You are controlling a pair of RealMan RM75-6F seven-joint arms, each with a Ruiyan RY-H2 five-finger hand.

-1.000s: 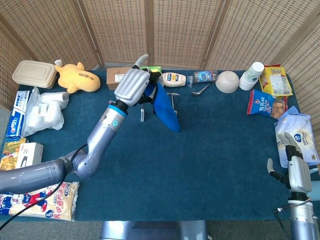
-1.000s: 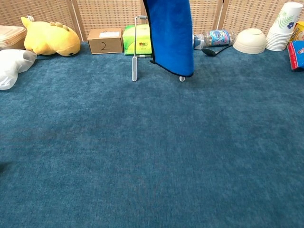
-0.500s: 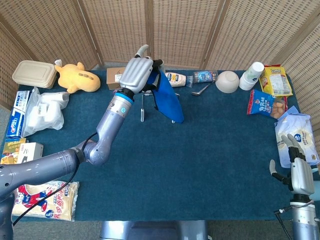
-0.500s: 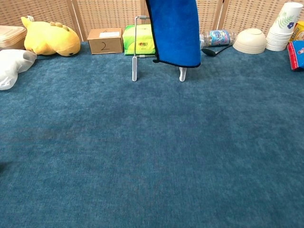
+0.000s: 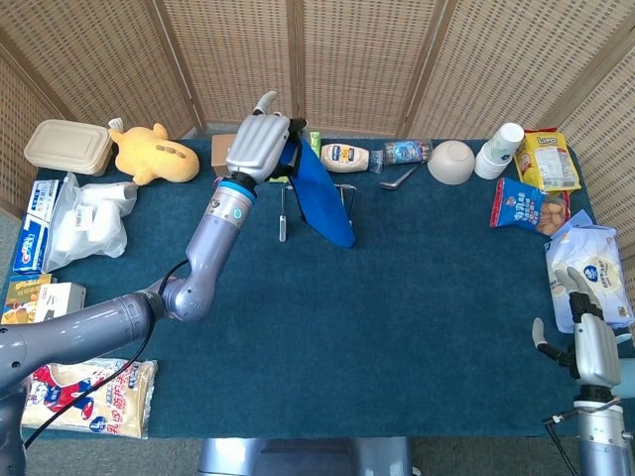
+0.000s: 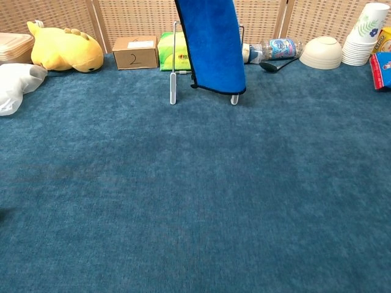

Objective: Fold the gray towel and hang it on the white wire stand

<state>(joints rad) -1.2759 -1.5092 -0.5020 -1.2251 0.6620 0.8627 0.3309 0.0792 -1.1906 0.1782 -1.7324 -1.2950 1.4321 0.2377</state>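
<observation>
Two hands show in the head view. Left hand (image 5: 256, 147) sits at upper centre-left of the frame, its fingers closed on the top of the towel (image 5: 319, 196). Towel reads blue in both views, not gray. It hangs down from the hand as a folded panel, draped over or right against the white wire stand (image 5: 283, 216); which of the two cannot be told. In the chest view the towel (image 6: 211, 44) fills the top centre, its lower edge just above the stand's two feet, and the stand (image 6: 173, 85) shows one upright to the left of the cloth. The left hand is out of that frame.

Right hand (image 5: 585, 332) is at the lower right corner of the head view, fingers spread apart, holding nothing, well apart from the towel.

Desk (image 5: 397, 317) carries a blue cloth cover. Along the far edge in the chest view: yellow plush toy (image 6: 61, 50) upper left, cardboard box (image 6: 134, 52) marked 2, green box (image 6: 168, 52), water bottle (image 6: 278, 47), white bowl (image 6: 324, 52), stack of paper cups (image 6: 363, 36) upper right.
</observation>
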